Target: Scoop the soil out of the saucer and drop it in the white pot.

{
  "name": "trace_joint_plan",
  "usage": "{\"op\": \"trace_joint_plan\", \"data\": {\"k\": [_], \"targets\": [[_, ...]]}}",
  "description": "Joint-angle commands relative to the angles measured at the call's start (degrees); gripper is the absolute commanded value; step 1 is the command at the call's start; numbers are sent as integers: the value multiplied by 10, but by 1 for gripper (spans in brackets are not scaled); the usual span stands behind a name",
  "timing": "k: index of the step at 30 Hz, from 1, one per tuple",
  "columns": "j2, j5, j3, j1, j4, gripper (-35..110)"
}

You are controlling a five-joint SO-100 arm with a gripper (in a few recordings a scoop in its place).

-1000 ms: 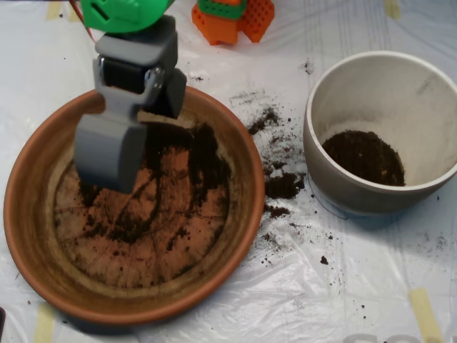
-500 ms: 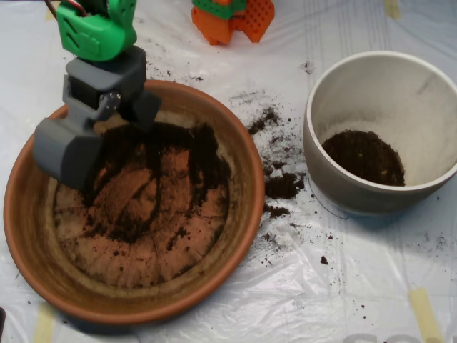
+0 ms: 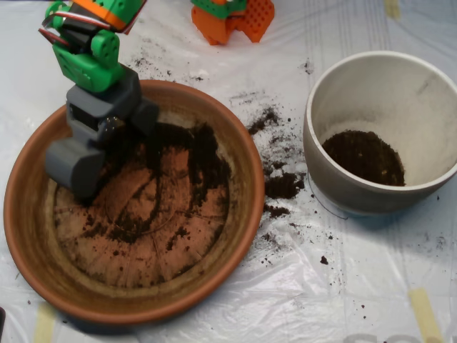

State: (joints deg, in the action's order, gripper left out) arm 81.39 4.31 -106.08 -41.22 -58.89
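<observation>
Grey scoop (image 3: 77,166) (jaw state unclear) down in one saucer (image 3: 28,236) of soil (image 3: 193,161); one white pot (image 3: 428,93).

- Looking like a hobby robotics bench or lab.
- Clear plastic sheeting (image 3: 300,293) is covering the table, taped down with yellowish strips (image 3: 423,312).
- A 3D-printed green-and-orange arm (image 3: 89,50) is working; orange printed parts (image 3: 232,18) are sitting behind.

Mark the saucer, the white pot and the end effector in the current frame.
saucer (image 3: 243,207), overhead view, bare right rim.
white pot (image 3: 325,93), overhead view, inner left wall above the soil.
end effector (image 3: 78,168), overhead view, grey scoop shell low over the saucer's left side.
</observation>
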Motion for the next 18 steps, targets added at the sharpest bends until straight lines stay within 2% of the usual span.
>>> {"op": "trace_joint_plan", "data": {"k": [1, 3, 13, 18], "targets": [[12, 14, 19, -26, -10, 36], [8, 23, 18, -36, -13, 26], [25, 62, -5, -99, 2, 27], [33, 71, -20, -98, 2, 19]]}}
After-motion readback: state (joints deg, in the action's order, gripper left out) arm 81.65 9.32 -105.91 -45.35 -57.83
